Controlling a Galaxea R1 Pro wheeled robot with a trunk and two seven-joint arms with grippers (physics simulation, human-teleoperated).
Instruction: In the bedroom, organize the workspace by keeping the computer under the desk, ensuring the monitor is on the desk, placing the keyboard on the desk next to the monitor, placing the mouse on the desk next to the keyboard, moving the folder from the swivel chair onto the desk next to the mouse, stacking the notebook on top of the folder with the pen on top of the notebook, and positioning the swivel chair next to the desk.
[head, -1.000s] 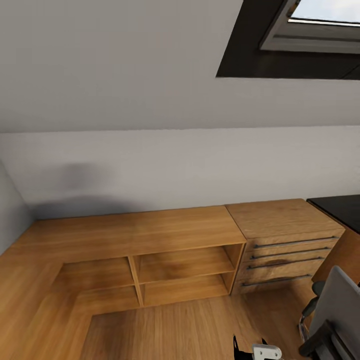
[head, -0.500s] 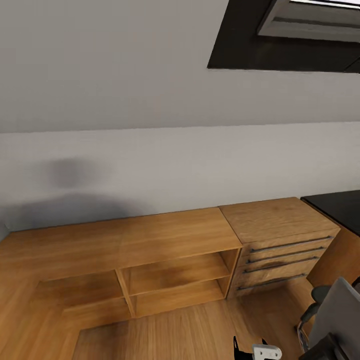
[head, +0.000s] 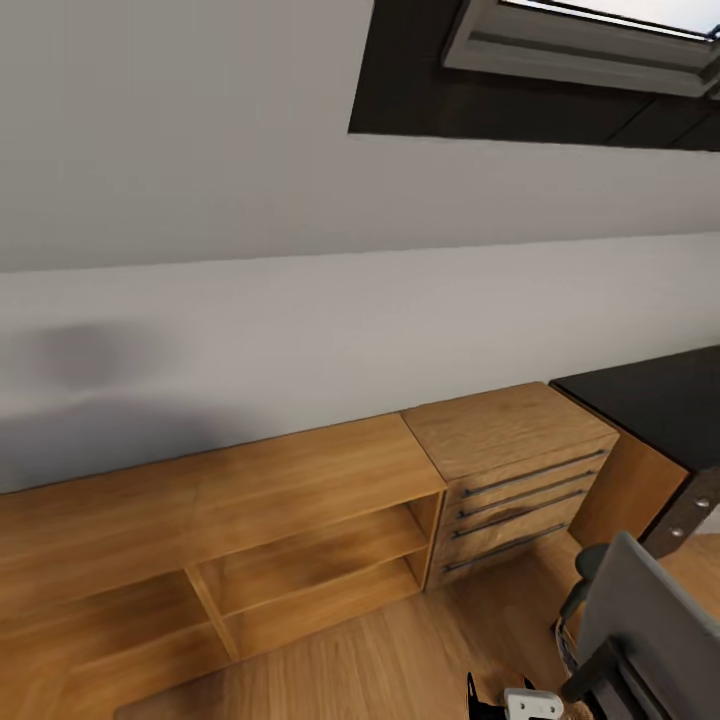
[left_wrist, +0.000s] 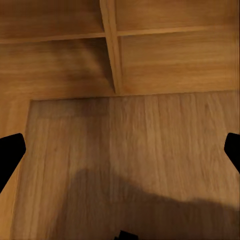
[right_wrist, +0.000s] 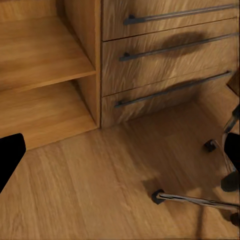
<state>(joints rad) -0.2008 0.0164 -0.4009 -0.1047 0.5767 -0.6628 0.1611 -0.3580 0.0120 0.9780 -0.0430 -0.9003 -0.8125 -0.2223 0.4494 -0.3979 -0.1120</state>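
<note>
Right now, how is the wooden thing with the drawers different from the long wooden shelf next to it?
The dresser has closed drawer fronts with dark bar handles; the shelf unit is open, with bare compartments and no handles. The dresser is narrow, while the shelf unit is long and about the same height. Both are the same warm brown wood, touching side by side against the grey wall.

Shelf unit (head: 250, 510) against the wall (head: 300, 300), on the floor (head: 400, 650). Dresser (head: 505, 470) touching the shelf unit's right end, also against the wall. Counter (head: 650, 400) just right of the dresser, its drawer unit (head: 685, 515) below its near edge. Chair (head: 640, 625) on the floor before dresser and counter, near right; its star base (right_wrist: 200, 200) stands near the dresser's lowest drawer. Window (head: 560, 60) above, in the slope over the dresser.
</note>
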